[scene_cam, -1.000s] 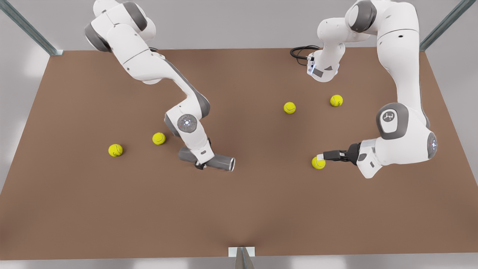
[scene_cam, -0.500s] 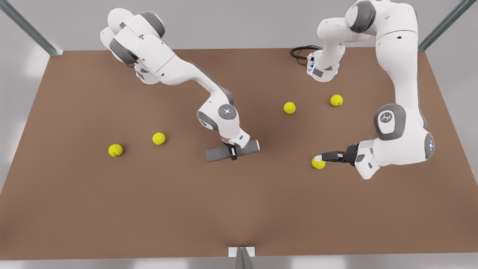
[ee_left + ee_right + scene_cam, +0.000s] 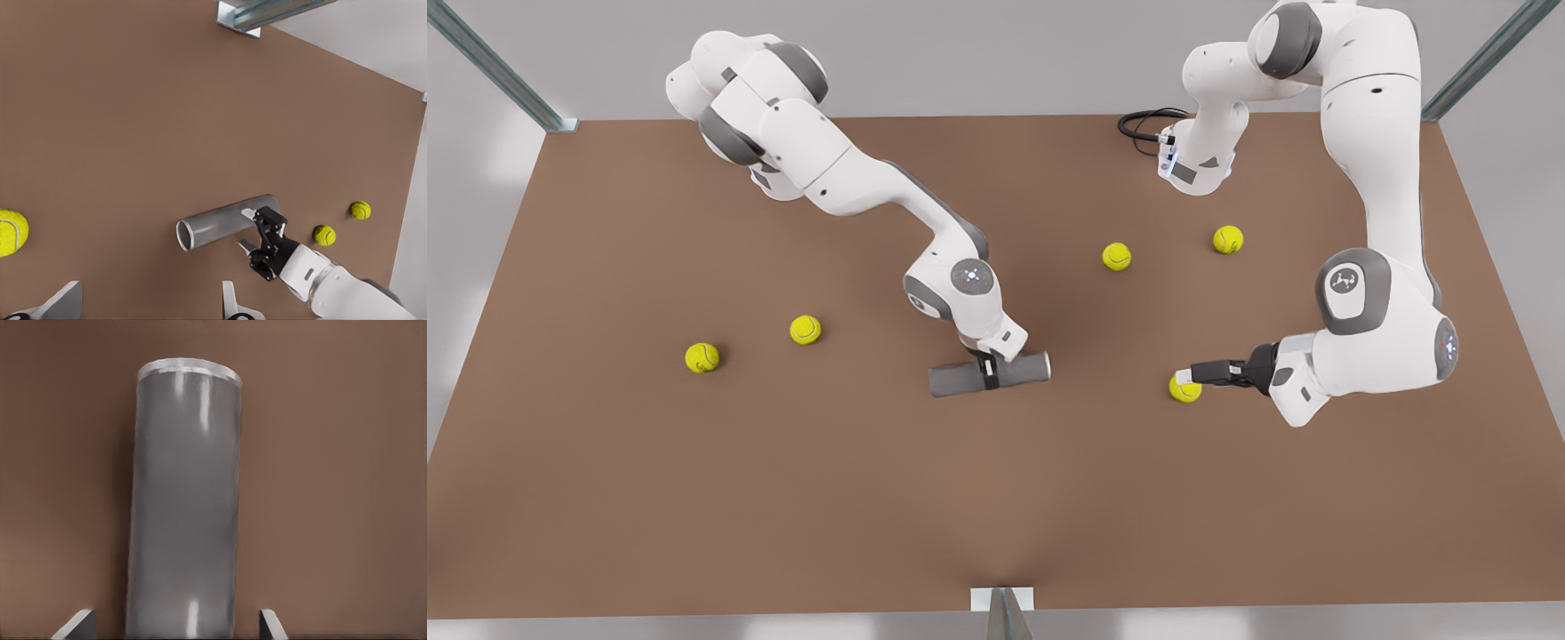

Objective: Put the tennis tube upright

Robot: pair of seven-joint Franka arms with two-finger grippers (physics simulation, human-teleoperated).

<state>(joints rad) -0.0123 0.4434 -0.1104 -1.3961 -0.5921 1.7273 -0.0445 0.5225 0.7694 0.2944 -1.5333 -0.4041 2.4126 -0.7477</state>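
Observation:
The tennis tube (image 3: 1014, 368) is a plain grey cylinder lying level near the table's middle, its silvery rim toward the front view's right. My right gripper (image 3: 987, 373), on the arm at the front view's left, is open around its middle. In the right wrist view the tennis tube (image 3: 183, 513) runs away from the fingertips (image 3: 270, 623) that flank it. The left wrist view shows the tennis tube (image 3: 217, 223) with its hollow end and the right gripper (image 3: 257, 230) farther off. My left gripper (image 3: 1190, 373) (image 3: 148, 303) is open, low beside a tennis ball (image 3: 1184, 388) (image 3: 10, 232).
Other yellow-green tennis balls lie on the brown table (image 3: 996, 498): two toward the back right (image 3: 1116, 256) (image 3: 1228, 239), two at the front view's left (image 3: 805, 330) (image 3: 702, 357). A black cable (image 3: 1138, 124) lies by the left arm base. Metal frame posts stand at the table's edges (image 3: 1003, 612).
My right gripper has carried the tennis tube toward the front view's right, then shifted it slightly nearer. The left gripper has stayed by its ball.

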